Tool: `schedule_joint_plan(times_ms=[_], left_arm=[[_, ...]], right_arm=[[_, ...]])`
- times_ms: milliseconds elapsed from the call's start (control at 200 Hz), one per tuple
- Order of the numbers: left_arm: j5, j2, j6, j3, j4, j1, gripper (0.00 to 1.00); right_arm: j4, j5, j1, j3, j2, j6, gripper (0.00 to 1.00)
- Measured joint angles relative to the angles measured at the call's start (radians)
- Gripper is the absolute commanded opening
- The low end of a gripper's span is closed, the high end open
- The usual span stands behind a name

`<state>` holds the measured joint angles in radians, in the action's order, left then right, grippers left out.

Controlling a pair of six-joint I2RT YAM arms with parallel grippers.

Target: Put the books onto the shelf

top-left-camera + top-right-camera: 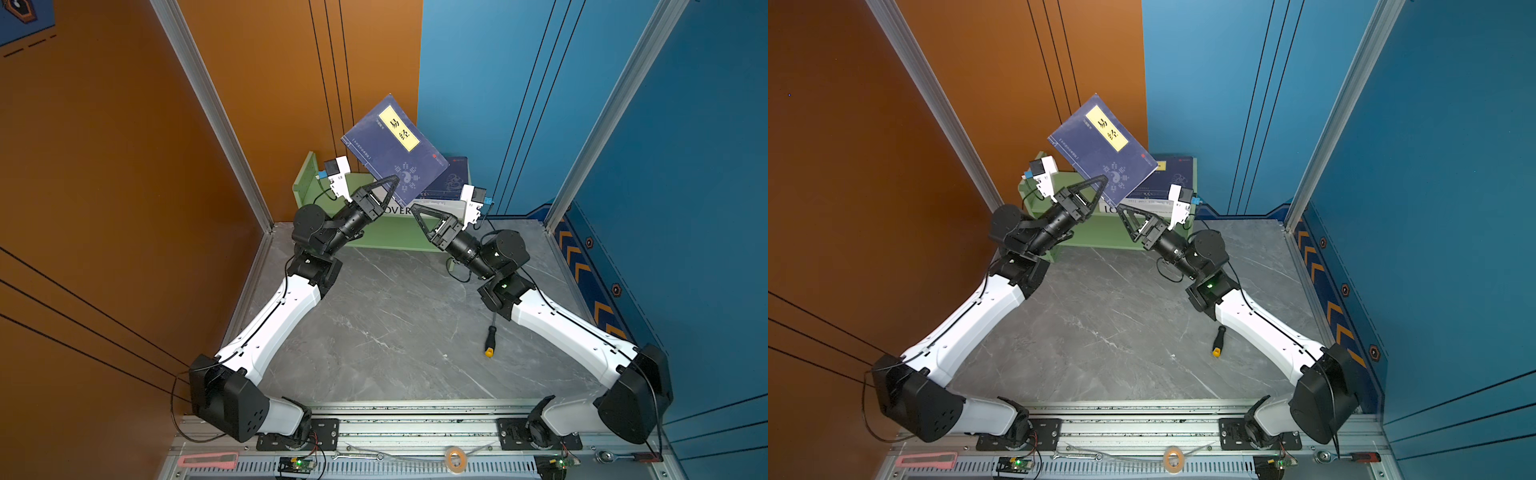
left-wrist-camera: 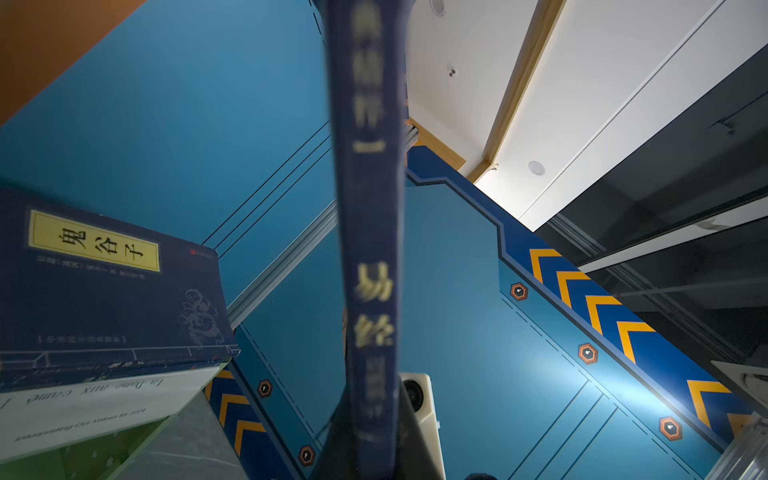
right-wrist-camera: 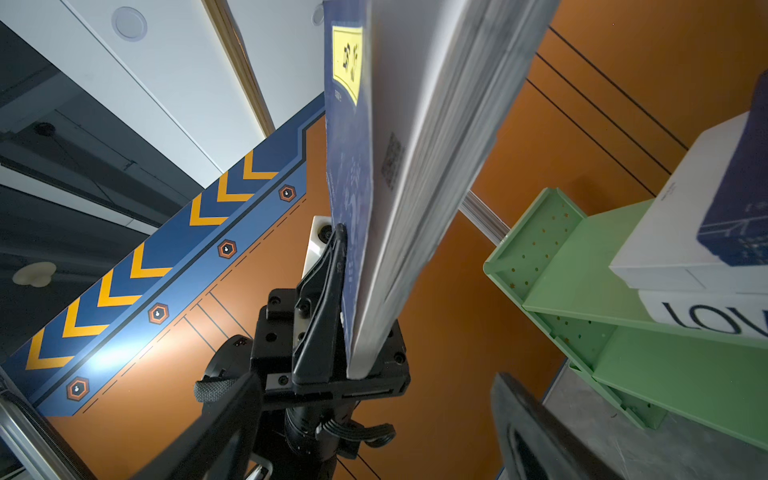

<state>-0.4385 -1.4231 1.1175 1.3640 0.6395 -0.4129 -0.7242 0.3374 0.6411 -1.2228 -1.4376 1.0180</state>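
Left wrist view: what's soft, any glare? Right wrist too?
Left wrist view: the held 易经 book is out of focus, the 鬼谷子 book sharp, glare on the blue wall. Right wrist view: its page edges blur; glare on the chevron stripe.

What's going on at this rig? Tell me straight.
The left end effector is clamped on the lower edge of a navy book with a yellow label, holding it in the air above the green shelf. The right end effector sits just below the book, open and empty. Other books lie stacked on the shelf. A screwdriver lies on the table.
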Motion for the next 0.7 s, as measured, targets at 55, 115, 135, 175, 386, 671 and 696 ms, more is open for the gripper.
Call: schedule_joint_plan(times_ms=[55, 115, 135, 175, 386, 671, 696], left_arm=[[0.013, -0.009, 0.012, 0.0, 0.019, -0.005, 0.01], [0.026, -0.018, 0.026, 0.0, 0.039, -0.009, 0.01], [0.028, -0.02, 0.029, 0.0, 0.043, -0.011, 0.01], [0.034, -0.024, 0.035, 0.0, 0.053, -0.016, 0.01], [0.057, -0.031, 0.057, 0.0, 0.074, -0.036, 0.02], [0.08, -0.055, 0.085, 0.0, 0.1, -0.047, 0.03], [0.08, -0.058, 0.089, 0.0, 0.103, -0.047, 0.03]], right_arm=[[-0.016, -0.01, 0.001, -0.019, -0.02, 0.013, 0.73], [-0.033, -0.024, 0.002, -0.037, -0.043, 0.02, 0.71], [-0.04, -0.028, 0.003, -0.045, -0.052, 0.024, 0.69], [-0.051, -0.031, 0.005, -0.06, -0.069, 0.031, 0.65], [-0.087, -0.061, 0.019, -0.109, -0.14, 0.059, 0.52], [-0.143, -0.099, 0.031, -0.114, -0.158, 0.074, 0.33], [-0.144, -0.104, 0.032, -0.114, -0.158, 0.076, 0.33]])
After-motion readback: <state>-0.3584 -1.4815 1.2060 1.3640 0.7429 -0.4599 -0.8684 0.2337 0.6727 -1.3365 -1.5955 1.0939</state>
